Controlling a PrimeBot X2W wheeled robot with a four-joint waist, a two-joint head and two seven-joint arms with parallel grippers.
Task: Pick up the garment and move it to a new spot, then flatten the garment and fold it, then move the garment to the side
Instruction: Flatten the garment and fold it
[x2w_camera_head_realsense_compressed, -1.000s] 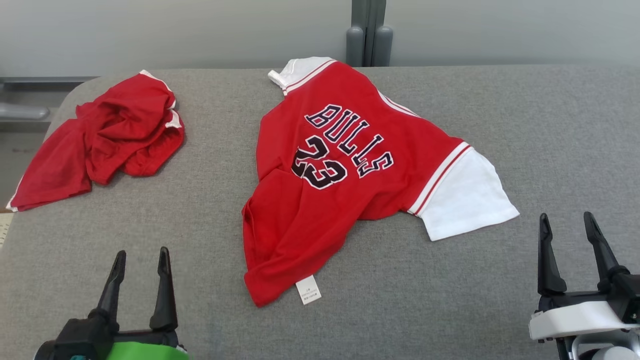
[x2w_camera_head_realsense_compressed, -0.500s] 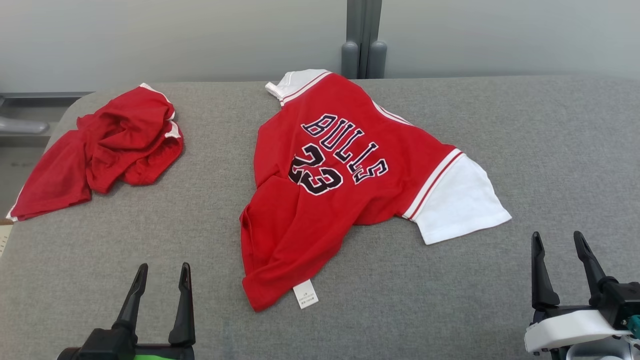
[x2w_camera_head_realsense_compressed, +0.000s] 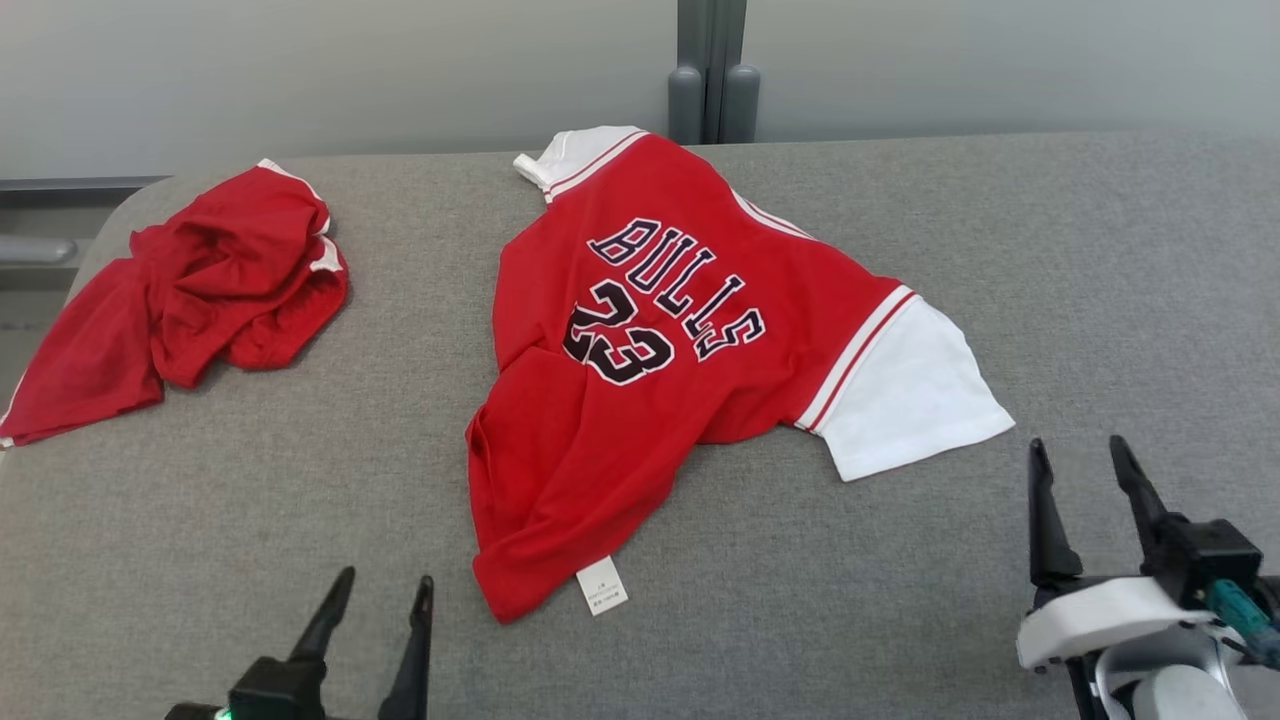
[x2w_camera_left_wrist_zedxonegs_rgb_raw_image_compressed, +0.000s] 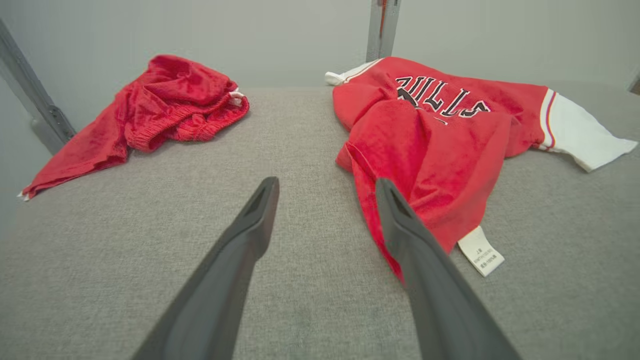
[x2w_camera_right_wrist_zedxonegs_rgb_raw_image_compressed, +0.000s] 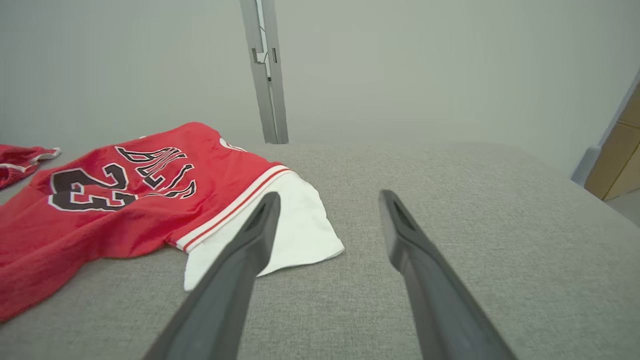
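Note:
A red garment (x2w_camera_head_realsense_compressed: 680, 350), a jersey with white sleeves and "BULLS 23" on it, lies rumpled in the middle of the grey padded table (x2w_camera_head_realsense_compressed: 1100, 280). Its lower part is folded over and a white label (x2w_camera_head_realsense_compressed: 601, 586) sticks out at the near hem. My left gripper (x2w_camera_head_realsense_compressed: 386, 578) is open just left of that hem, above the table; in the left wrist view the gripper (x2w_camera_left_wrist_zedxonegs_rgb_raw_image_compressed: 326, 182) has the jersey (x2w_camera_left_wrist_zedxonegs_rgb_raw_image_compressed: 440, 145) beside its right finger. My right gripper (x2w_camera_head_realsense_compressed: 1076, 443) is open and empty, just right of the white sleeve (x2w_camera_head_realsense_compressed: 900, 400); the right wrist view shows the gripper (x2w_camera_right_wrist_zedxonegs_rgb_raw_image_compressed: 330, 194) near that sleeve (x2w_camera_right_wrist_zedxonegs_rgb_raw_image_compressed: 300, 235).
Crumpled red shorts (x2w_camera_head_realsense_compressed: 200, 290) lie at the table's far left corner, one end hanging over the edge. A grey post (x2w_camera_head_realsense_compressed: 710, 70) stands behind the table against a pale wall. A tan cabinet edge (x2w_camera_right_wrist_zedxonegs_rgb_raw_image_compressed: 615, 160) is off the right side.
The head camera has shifted a little. My left gripper has moved right, toward the jersey's near hem; the right gripper has come down slightly. Both stay open and the clothes lie as before.

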